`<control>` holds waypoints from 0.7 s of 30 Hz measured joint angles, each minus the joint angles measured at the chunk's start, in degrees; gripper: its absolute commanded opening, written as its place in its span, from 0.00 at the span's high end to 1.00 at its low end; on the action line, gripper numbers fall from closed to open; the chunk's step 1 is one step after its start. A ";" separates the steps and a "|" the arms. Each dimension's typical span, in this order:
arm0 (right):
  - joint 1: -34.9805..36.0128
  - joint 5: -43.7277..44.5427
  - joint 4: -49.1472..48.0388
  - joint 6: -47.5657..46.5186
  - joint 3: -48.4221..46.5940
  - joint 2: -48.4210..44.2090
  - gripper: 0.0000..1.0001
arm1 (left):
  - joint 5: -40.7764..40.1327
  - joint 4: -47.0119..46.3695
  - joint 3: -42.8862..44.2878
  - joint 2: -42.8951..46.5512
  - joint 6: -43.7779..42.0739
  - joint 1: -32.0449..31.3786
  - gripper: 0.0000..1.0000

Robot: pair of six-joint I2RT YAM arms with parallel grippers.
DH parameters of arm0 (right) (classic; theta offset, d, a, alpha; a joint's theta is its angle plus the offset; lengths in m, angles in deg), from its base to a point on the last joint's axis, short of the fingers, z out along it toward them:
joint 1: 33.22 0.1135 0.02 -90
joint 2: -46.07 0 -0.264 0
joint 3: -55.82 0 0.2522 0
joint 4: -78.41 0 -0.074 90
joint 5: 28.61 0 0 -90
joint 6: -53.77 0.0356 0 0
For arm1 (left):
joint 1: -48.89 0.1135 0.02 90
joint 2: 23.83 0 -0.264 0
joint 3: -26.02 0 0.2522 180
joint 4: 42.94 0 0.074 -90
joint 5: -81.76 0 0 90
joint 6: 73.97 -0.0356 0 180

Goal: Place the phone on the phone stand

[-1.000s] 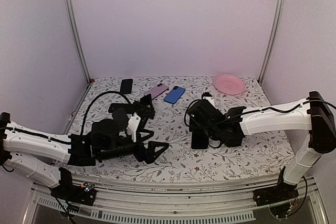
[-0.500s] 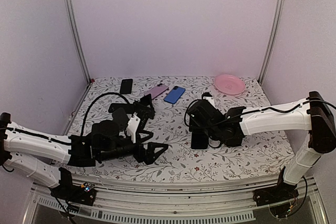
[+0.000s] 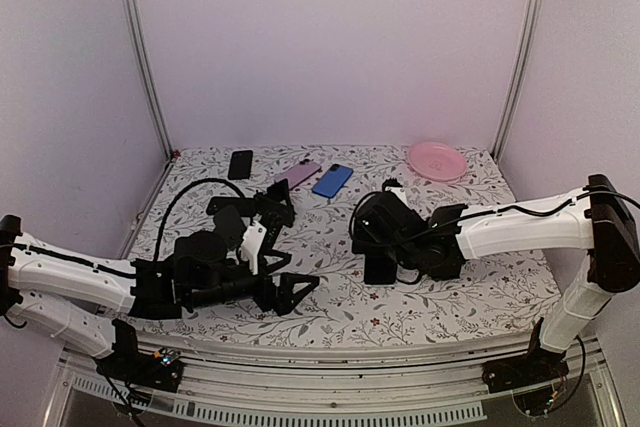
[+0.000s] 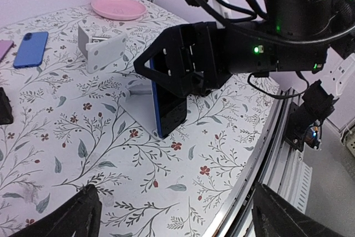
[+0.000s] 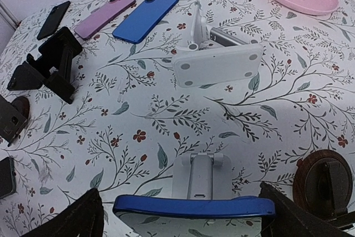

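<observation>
A blue phone stands upright against a white phone stand at mid-table; both also show in the left wrist view, the phone and the stand. My right gripper is just over the phone's top edge, one finger on each side. A small gap shows at the left finger, so the jaws look open. My left gripper is open and empty, low over the table to the left of the stand and facing it.
A second white stand lies folded behind. A black stand is at centre left. A black phone, a purple phone and another blue phone lie at the back. A pink plate is at the back right.
My right gripper has shifted slightly left and back while the phone stays on the stand. My left arm has barely moved.
</observation>
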 measured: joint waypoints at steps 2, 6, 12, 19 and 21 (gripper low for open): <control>0.11 -0.26 0.13 0.07 -0.02 0.00 0.01 | 0.00 -0.11 0.00 0.00 0.02 0.00 0.05; 0.20 -0.52 0.63 0.17 -0.15 0.00 0.01 | 0.00 -0.39 -0.02 0.02 0.13 0.00 0.05; 0.20 -0.63 1.53 0.17 -1.05 -0.15 0.01 | 0.00 -0.52 -0.24 0.11 0.20 0.00 0.04; 0.20 -0.59 3.02 0.22 -1.05 -3.17 0.01 | 0.00 -0.57 -0.44 0.59 0.39 0.00 0.04; 0.22 -0.57 3.10 0.22 -1.05 -4.70 0.01 | -0.02 -0.57 -0.46 0.68 0.42 0.02 0.04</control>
